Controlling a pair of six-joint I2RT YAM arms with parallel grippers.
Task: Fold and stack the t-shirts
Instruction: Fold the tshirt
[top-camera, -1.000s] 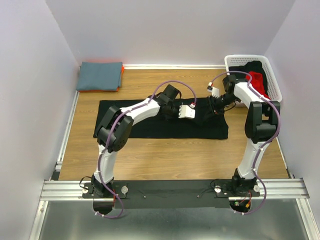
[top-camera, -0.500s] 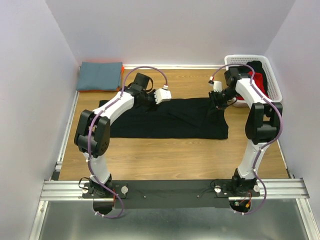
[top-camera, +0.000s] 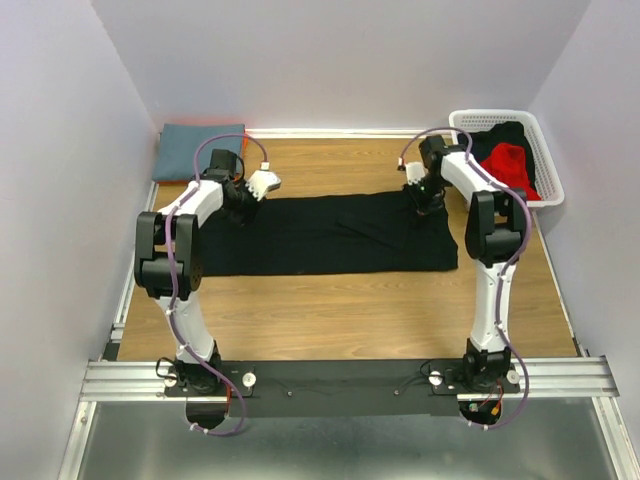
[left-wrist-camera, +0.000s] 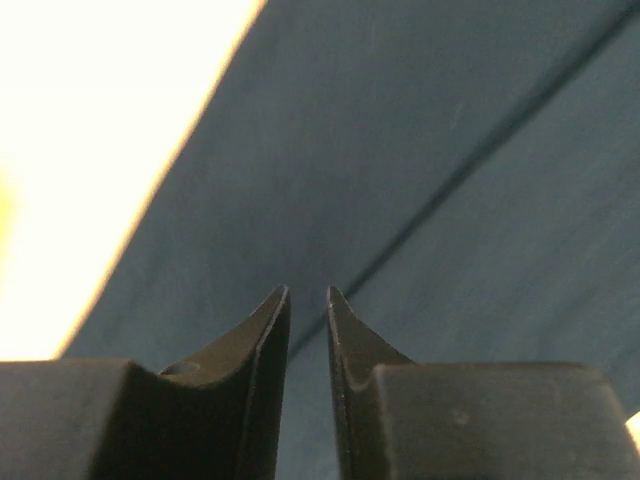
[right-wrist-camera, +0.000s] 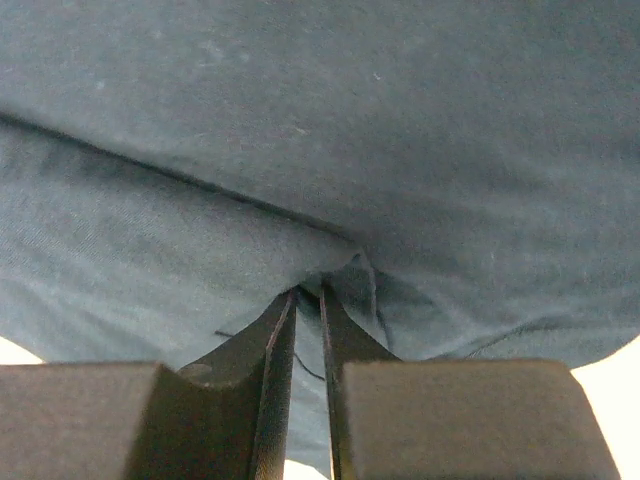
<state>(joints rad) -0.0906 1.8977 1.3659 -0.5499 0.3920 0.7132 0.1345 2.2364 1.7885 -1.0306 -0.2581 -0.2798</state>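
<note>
A large black t-shirt (top-camera: 330, 235) lies flat as a wide band across the wooden table (top-camera: 330, 320). My left gripper (top-camera: 243, 207) sits low at its far left edge. In the left wrist view the left gripper (left-wrist-camera: 308, 292) keeps a narrow slit over flat cloth (left-wrist-camera: 400, 150) with a crease; no pinch shows. My right gripper (top-camera: 428, 203) is at the shirt's far right edge. In the right wrist view the right gripper (right-wrist-camera: 308, 290) is shut on a pucker of the cloth (right-wrist-camera: 320, 120). A folded slate-blue t-shirt (top-camera: 200, 150) lies on an orange one (top-camera: 198, 181).
A white mesh basket (top-camera: 548, 170) stands at the back right, holding a red t-shirt (top-camera: 508, 165) and black cloth (top-camera: 498, 138). Walls close in at the left, back and right. The arms' base rail (top-camera: 340, 378) runs along the near edge.
The grippers spread apart, the left one sweeping far to the left. Both pairs of jaws have narrowed.
</note>
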